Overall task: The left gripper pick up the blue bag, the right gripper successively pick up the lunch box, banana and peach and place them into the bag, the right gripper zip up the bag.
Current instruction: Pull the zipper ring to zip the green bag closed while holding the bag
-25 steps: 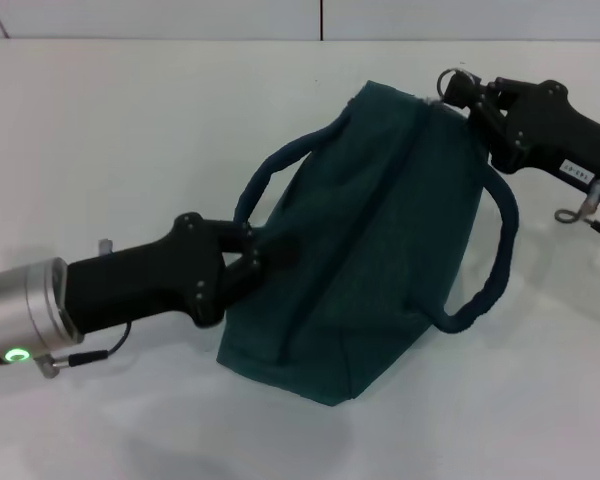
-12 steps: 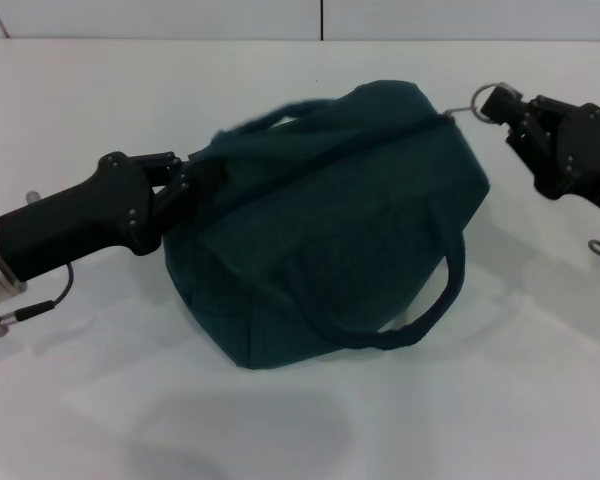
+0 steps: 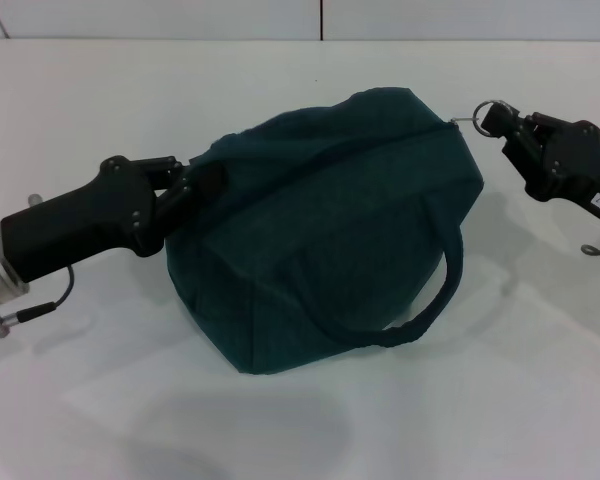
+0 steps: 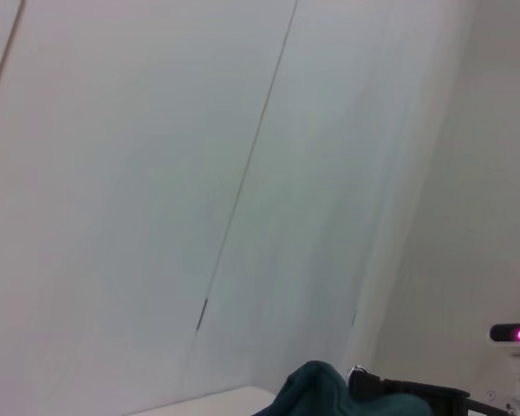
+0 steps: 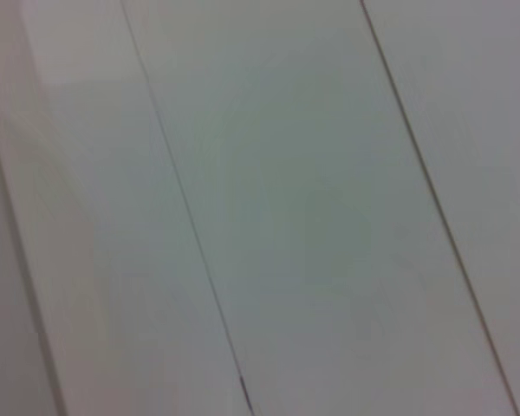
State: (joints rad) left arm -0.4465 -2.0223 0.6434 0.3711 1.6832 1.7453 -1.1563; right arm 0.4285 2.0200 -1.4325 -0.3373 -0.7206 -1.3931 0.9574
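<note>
The blue bag point(image 3: 330, 230) lies bulging on the white table point(image 3: 100, 100), and its zipper line runs along the top towards the right end. My left gripper point(image 3: 198, 185) is shut on the bag's left end. My right gripper point(image 3: 497, 120) is at the bag's upper right corner, shut on the metal ring of the zipper pull point(image 3: 488, 108). One handle point(image 3: 435, 300) hangs down the near side. The lunch box, banana and peach are out of view. The left wrist view shows a corner of the bag point(image 4: 316, 392).
A wall of pale panels stands behind the table point(image 3: 320, 18). The right wrist view shows only these panels point(image 5: 260, 208). A small device with a pink light point(image 4: 513, 334) shows in the left wrist view.
My left gripper has moved left and up with the bag's end. My right gripper has drawn right with the zipper ring. The bag has turned from standing to lying wide.
</note>
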